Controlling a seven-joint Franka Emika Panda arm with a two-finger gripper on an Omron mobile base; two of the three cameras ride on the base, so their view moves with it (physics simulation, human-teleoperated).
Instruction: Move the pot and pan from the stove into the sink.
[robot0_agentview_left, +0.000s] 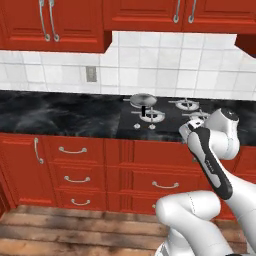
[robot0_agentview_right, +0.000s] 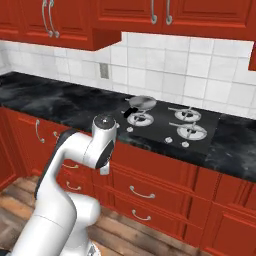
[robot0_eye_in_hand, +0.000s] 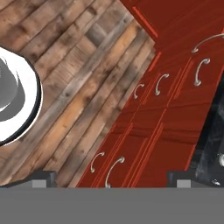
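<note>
tool (robot0_eye_in_hand: 112, 179) spread wide, empty (red drawers (robot0_eye_in_hand: 148, 131) below it).

Pan (robot0_agentview_left: 143, 99) handle out of the hand view; claw (robot0_eye_in_hand: 112, 179) tips cropped.

text: none readable | labels: none | brands: none | numbers: none | signs: none

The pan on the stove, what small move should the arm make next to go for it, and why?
Probably lift and swing the hand up toward the pan, which sits on the back left burner of the stove with its black handle pointing to the front. The hand view faces the wooden floor and red drawers, with the fingertips wide apart and nothing between them, so the gripper is low and far from the pan.
</note>
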